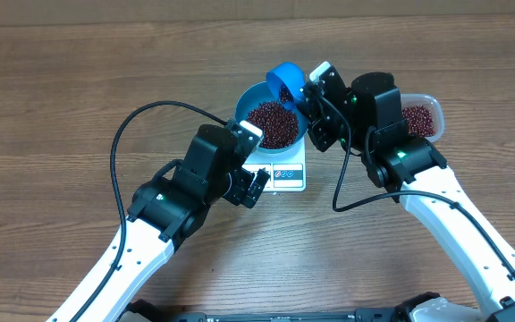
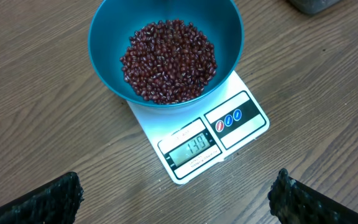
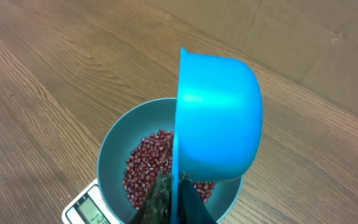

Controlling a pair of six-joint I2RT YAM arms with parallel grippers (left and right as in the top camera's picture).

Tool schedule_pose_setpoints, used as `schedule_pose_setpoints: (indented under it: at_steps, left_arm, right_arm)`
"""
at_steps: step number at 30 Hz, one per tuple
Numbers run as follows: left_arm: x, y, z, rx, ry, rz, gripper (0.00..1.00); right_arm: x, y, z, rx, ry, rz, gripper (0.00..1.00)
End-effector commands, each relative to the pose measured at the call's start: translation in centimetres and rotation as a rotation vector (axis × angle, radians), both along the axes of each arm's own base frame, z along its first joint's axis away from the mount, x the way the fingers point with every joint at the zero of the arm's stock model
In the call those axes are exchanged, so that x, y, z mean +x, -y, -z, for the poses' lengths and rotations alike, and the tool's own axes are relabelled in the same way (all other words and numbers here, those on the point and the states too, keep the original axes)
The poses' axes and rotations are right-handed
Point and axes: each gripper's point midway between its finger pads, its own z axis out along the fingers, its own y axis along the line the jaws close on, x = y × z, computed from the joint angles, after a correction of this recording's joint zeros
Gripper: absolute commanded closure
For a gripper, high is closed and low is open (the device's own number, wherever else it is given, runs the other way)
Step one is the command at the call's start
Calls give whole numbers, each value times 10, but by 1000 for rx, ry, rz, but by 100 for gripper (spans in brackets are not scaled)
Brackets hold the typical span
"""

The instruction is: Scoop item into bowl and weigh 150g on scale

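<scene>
The blue bowl (image 1: 250, 100) (image 2: 107, 56) (image 3: 110, 155) stands on the white scale (image 1: 289, 175) (image 2: 241, 127) (image 3: 79, 208) and holds a heap of dark red beans (image 1: 273, 123) (image 2: 169, 61) (image 3: 145, 168). The scale's display (image 2: 189, 149) is lit. My right gripper (image 1: 309, 91) (image 3: 176, 202) is shut on the handle of a small blue scoop (image 1: 286, 80) (image 3: 219, 118), which hangs tipped on its side over the bowl's far rim. My left gripper (image 1: 256, 188) (image 2: 179, 205) is open in the air by the scale's left edge, with nothing between its fingers (image 2: 48, 202).
A clear plastic tub (image 1: 421, 119) with more beans stands to the right of the scale, partly behind my right arm. A black cable (image 1: 119, 152) loops out left of my left arm. Wooden table top (image 1: 61, 89) lies all round.
</scene>
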Motion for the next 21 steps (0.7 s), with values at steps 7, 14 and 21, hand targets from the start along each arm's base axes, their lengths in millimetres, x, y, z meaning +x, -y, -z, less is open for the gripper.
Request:
schedule_pose_setpoints:
  at_steps: [7,14,21]
  left_arm:
    - [-1,1,2,-15,-15,-3,0]
    - [-1,1,2,-15,-15,-4,1]
    - [-1,1,2,-15,-15,-4,0]
  right_arm:
    - [5,-3,-18,14,44,1,96]
    - [5,-3,-18,14,43,2,96]
    - [4,-3,-17,46,8,28,96]
